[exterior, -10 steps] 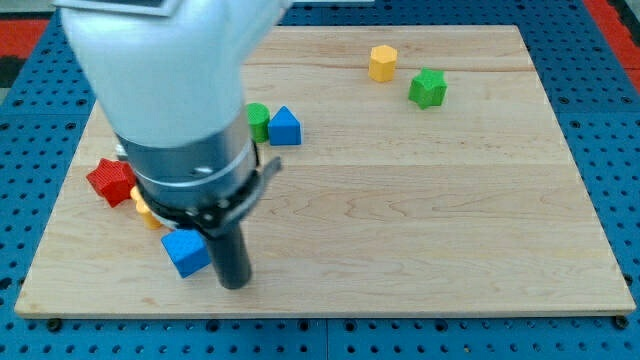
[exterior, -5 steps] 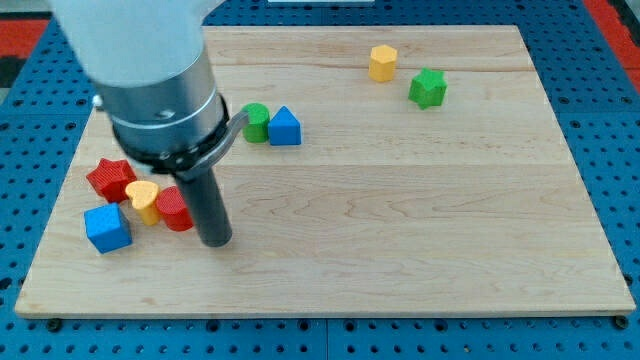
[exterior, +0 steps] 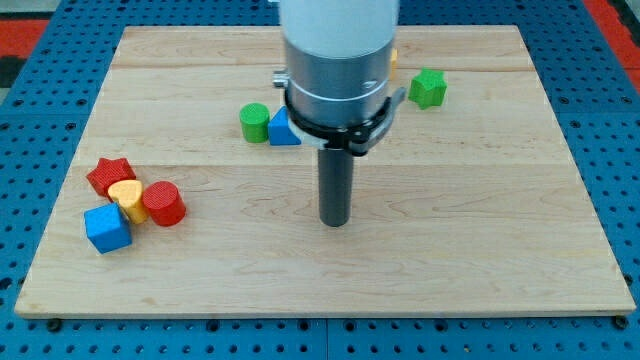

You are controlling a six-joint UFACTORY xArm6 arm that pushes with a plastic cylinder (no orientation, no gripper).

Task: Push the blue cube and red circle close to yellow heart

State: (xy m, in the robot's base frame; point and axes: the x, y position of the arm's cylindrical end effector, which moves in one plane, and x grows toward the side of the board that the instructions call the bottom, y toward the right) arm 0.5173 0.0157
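The yellow heart (exterior: 127, 198) lies at the view's lower left. The blue cube (exterior: 107, 228) touches it from below-left. The red circle (exterior: 163, 204) touches it on the right. A red star (exterior: 110, 174) sits just above the heart. My tip (exterior: 334, 222) rests on the board near the middle, well to the right of this cluster and touching no block.
A green cylinder (exterior: 254, 122) and a blue triangular block (exterior: 282, 129) sit side by side left of the arm. A green star (exterior: 428, 88) lies at the upper right. A yellow block behind the arm is mostly hidden.
The blue cube went from beside my tip to the heart's lower left. My tip then left the cluster and moved right to the board's middle.
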